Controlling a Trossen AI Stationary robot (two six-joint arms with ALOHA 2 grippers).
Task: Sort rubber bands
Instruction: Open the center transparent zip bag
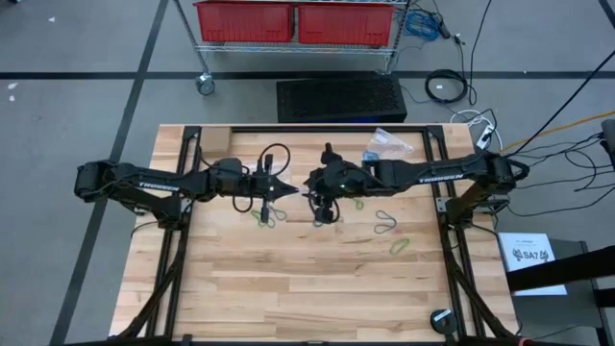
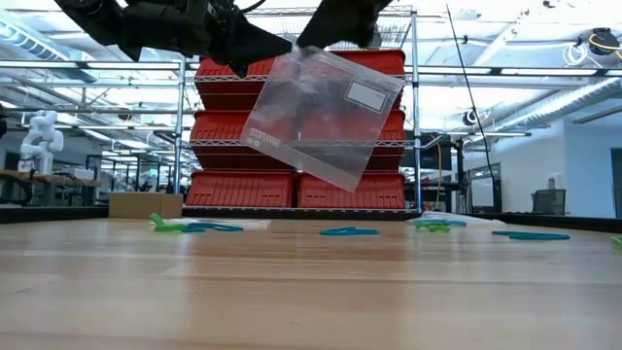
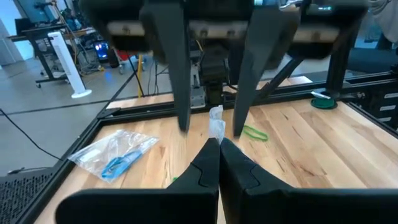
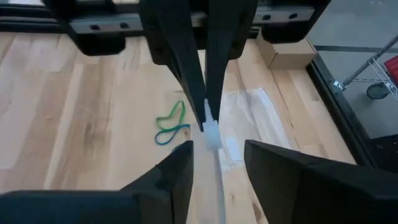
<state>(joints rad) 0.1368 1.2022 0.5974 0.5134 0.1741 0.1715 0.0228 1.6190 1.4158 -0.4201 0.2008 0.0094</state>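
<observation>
A clear plastic bag (image 2: 321, 122) hangs tilted in the air over the middle of the table. My left gripper (image 3: 218, 152) is shut on its upper edge. My right gripper (image 4: 217, 155) faces it, open, with one finger on either side of that edge and a gap showing to each. In the high view the two grippers meet tip to tip, left (image 1: 291, 190) and right (image 1: 309, 185). Green and blue rubber bands lie flat on the wood below them (image 1: 264, 217) and toward the right side (image 1: 386, 224), (image 1: 399, 247). One pair also shows in the right wrist view (image 4: 171, 124). My left gripper pinches the bag's upper edge (image 3: 216, 129) between its two shut fingers, near the upper corner (image 2: 282, 53). The fingers come level from the table's left. The bag is lifted clear of the table and hangs tilted below them.
A second clear bag holding blue bands (image 1: 389, 144) lies at the far side of the table. A small cardboard box (image 1: 211, 144) sits at the far left corner. Black frame rails (image 1: 437, 183) border the wood. Bare wood lies toward the near edge.
</observation>
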